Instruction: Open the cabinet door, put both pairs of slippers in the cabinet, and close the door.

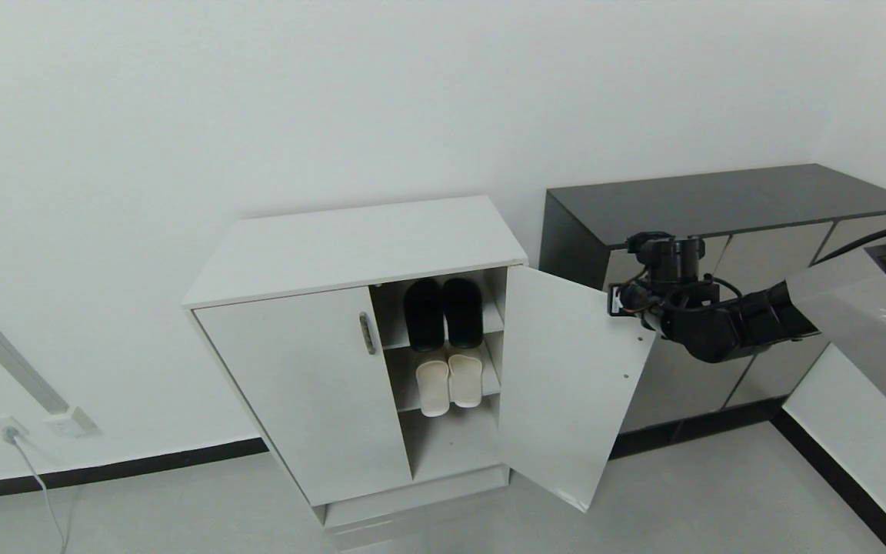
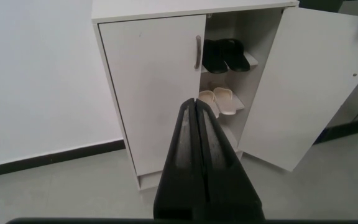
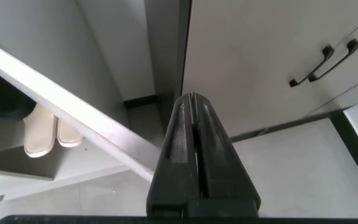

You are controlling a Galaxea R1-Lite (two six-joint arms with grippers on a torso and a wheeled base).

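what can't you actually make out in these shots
- Left half of the cabinet: behind the shut left door, head and left wrist views.
- Handle of the open door: on its far face, turned from the head view.
- Whether the right gripper touches that door: the gripper itself covers the spot, right wrist view.

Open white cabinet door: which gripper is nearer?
Right. The right gripper sits beside the outer edge of the open white cabinet door; the left gripper hangs back, facing the cabinet.
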